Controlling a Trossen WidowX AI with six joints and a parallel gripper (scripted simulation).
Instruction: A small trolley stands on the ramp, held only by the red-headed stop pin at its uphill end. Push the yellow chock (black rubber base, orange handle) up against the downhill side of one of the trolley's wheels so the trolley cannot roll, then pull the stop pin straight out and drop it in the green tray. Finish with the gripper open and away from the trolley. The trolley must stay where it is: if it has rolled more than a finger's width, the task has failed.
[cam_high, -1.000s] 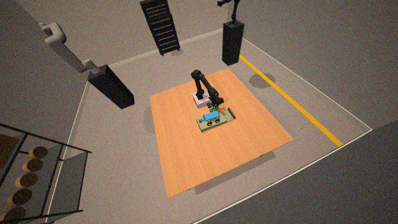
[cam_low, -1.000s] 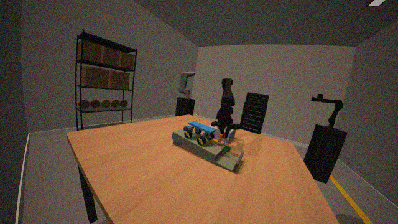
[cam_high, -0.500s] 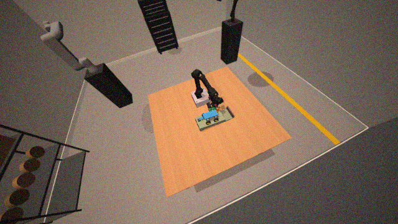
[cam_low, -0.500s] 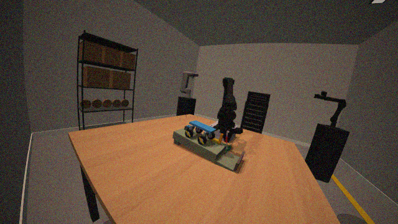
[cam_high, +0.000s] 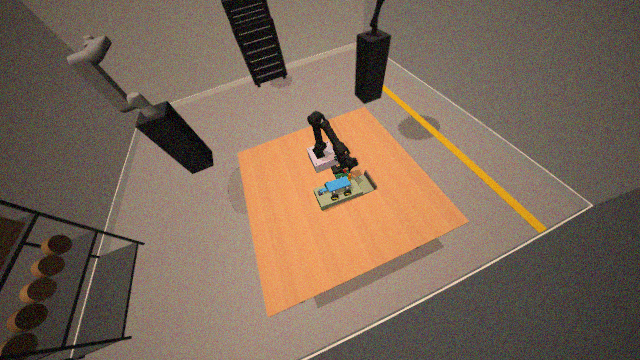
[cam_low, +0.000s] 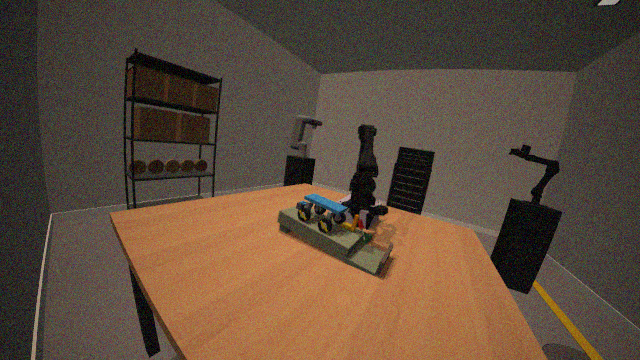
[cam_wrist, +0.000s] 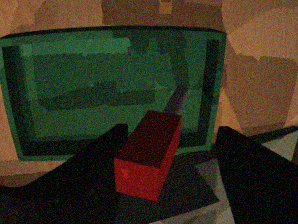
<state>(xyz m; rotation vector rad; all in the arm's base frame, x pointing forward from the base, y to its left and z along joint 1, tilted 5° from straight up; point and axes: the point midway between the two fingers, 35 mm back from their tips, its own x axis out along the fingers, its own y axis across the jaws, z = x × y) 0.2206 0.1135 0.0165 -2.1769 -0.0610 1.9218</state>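
The blue trolley (cam_high: 338, 184) (cam_low: 325, 203) stands on the grey-green ramp (cam_high: 367, 186) (cam_low: 372, 257). The yellow chock (cam_low: 349, 226) with its orange handle is on the ramp at the trolley's downhill side, close to the far wheel; contact is too small to tell. My gripper (cam_wrist: 173, 135) is partly open above the green tray (cam_high: 341, 175) (cam_low: 367, 237) (cam_wrist: 218, 90). The red-headed stop pin (cam_low: 360, 224) (cam_wrist: 150, 145) is out of the ramp. It is tilted between the parted fingers, near the left one, its grey shaft pointing into the tray. Whether it rests on the tray is unclear.
The pale arm base (cam_high: 322, 156) stands behind the tray. The ramp runs along the tray's near side, with a raised stop wall (cam_high: 370, 180) at its low end. A wooden table (cam_high: 295, 250) (cam_low: 225, 280) carries everything.
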